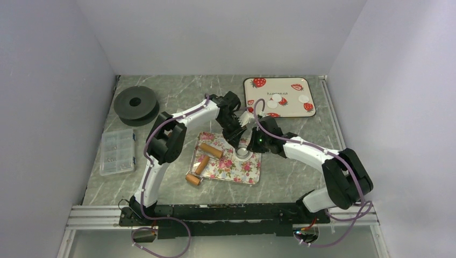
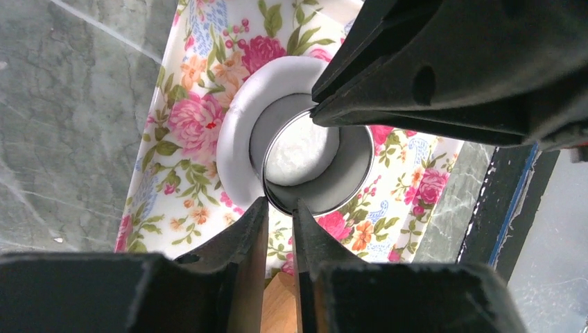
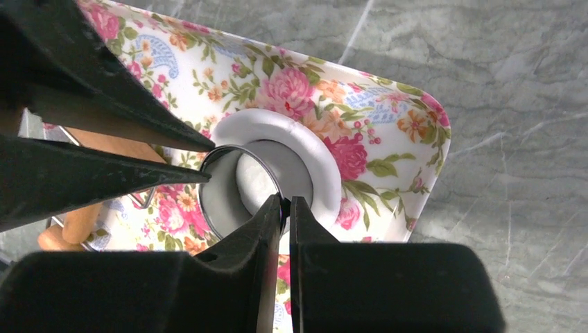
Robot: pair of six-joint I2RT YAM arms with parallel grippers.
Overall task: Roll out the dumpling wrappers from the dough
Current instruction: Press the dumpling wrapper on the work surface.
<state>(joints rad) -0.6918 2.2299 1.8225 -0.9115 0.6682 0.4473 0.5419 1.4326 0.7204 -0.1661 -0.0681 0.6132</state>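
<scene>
Ring cutter [image 2: 350, 186]: thin metal, polished, bright reflective wall.
Dough [image 2: 237, 130]: white, matt, smooth, soft rounded edge.
Dumpling wrappers [image 1: 304, 98]: white, matt, flat.
Floral tray [image 2: 187, 159]: glossy printed surface, plastic-looking.
Strawberry tray [image 1: 279, 83]: cream, smooth, printed.
Rolling pins [image 1: 211, 151]: bare wood, matt.
Table [image 3: 513, 104]: grey-green marble pattern, smooth, faint sheen.
Left gripper [image 2: 279, 208]: black matt plastic fingers.
Parts box [image 1: 117, 152]: clear plastic.
</scene>
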